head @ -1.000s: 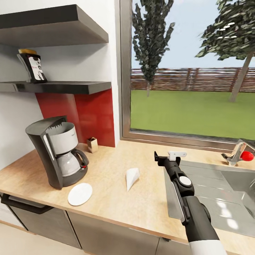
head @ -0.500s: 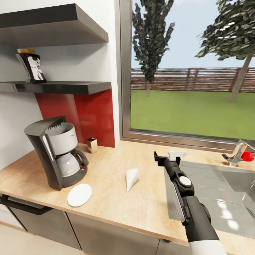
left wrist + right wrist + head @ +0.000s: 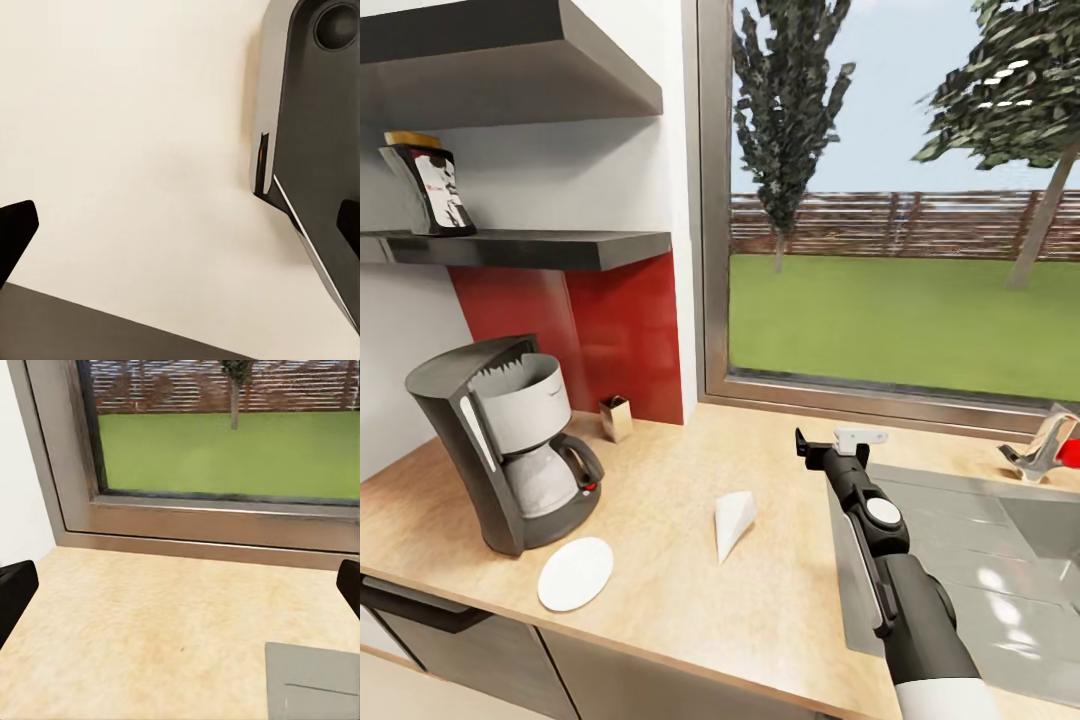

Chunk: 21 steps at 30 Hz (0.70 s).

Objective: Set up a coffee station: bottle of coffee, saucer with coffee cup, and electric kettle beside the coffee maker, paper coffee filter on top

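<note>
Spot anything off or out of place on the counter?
Nothing spilled or broken. The paper filter lies on its side on the counter, not on the coffee maker. The saucer sits beside the coffee maker at the counter's front edge with no cup on it. The coffee jar is on the shelf.

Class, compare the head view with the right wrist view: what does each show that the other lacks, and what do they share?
Head view alone: the coffee maker, saucer, paper coffee filter, bottle of coffee on the kitchen shelf, and the right gripper, open and empty. Right wrist view alone: a close look at the window sill. Both: the kitchen countertop, the window with the lawn, and the sink's edge.
</note>
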Available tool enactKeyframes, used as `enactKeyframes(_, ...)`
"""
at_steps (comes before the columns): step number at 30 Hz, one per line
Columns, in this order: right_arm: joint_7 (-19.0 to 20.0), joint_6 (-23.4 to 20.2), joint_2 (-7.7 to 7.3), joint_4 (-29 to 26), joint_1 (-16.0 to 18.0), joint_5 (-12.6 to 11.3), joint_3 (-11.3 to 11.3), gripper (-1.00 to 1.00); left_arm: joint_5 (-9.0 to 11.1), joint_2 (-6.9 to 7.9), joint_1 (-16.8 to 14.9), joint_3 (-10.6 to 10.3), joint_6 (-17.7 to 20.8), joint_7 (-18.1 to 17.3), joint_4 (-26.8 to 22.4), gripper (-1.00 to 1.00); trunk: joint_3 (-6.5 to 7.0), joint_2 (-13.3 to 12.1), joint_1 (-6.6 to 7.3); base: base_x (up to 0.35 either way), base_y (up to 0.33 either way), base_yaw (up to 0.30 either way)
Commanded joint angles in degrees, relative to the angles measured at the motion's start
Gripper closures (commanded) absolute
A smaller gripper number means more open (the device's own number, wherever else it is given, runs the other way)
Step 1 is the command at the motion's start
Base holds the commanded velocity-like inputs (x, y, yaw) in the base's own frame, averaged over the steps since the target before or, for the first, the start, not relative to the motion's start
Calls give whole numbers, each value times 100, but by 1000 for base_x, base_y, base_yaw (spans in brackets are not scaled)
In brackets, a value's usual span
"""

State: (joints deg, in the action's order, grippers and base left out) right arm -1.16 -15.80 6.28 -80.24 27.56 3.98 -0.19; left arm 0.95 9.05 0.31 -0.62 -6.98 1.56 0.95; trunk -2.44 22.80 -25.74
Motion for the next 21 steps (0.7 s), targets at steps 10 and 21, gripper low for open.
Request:
enactKeyframes(10,978,-49,-220,174,4,71,27,-100,6,0,-4,-8,-32,4,10,-100,-11,12,-4,5,0,0)
enactKeyframes(21,2088,-61,-479,438,4,91,237,-100,5,0,4,-8,-23,4,18,-100,-11,12,-4,9,0,0)
